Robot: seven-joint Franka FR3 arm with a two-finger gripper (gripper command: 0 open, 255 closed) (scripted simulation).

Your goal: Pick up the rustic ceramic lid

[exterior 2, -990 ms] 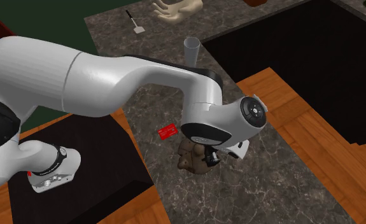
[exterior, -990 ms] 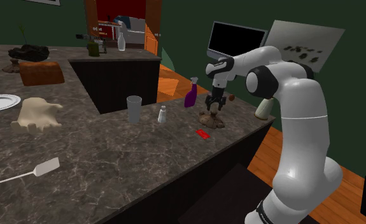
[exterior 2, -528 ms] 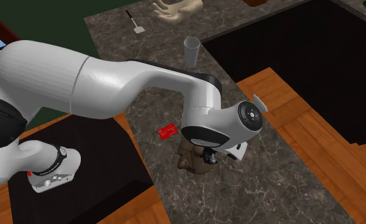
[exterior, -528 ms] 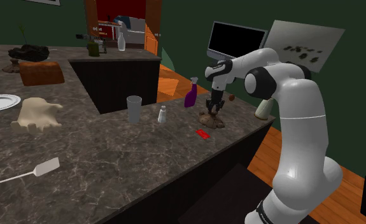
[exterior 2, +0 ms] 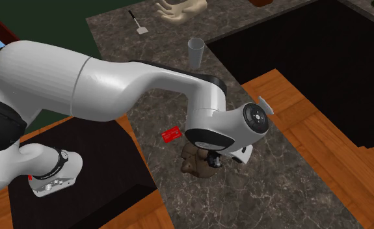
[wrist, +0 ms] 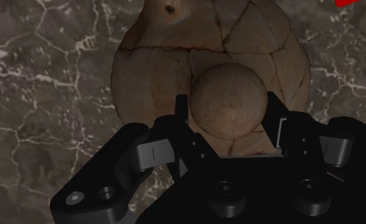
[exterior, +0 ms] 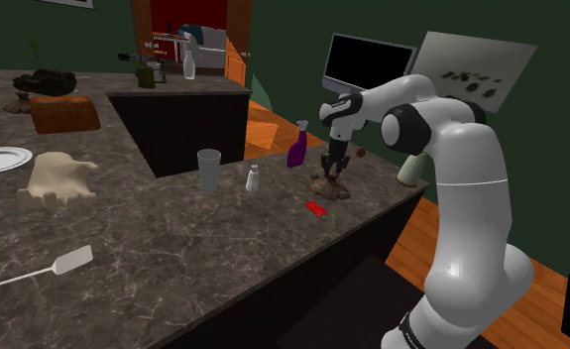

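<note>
The jaws are clenched on the round knob (wrist: 227, 105) of the cracked brown ceramic lid (wrist: 165, 70), which sits on the dark marbled desk (wrist: 41, 95). In the shoulder view a small flat red object (exterior: 316, 207) lies near the lid on the nearer side. A purple spray bottle (exterior: 296, 149) stands just beyond, with a white shaker (exterior: 253, 178) and a grey cup (exterior: 209, 169) farther toward that view's left.

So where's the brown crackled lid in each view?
Shoulder view: lid right of centre, beside the purple spray bottle.
Second exterior view: lid below centre, under the wrist.
Wrist view: lid at centre, knob clasped by the end effector.
Shared landmark: red card nearby.
</note>
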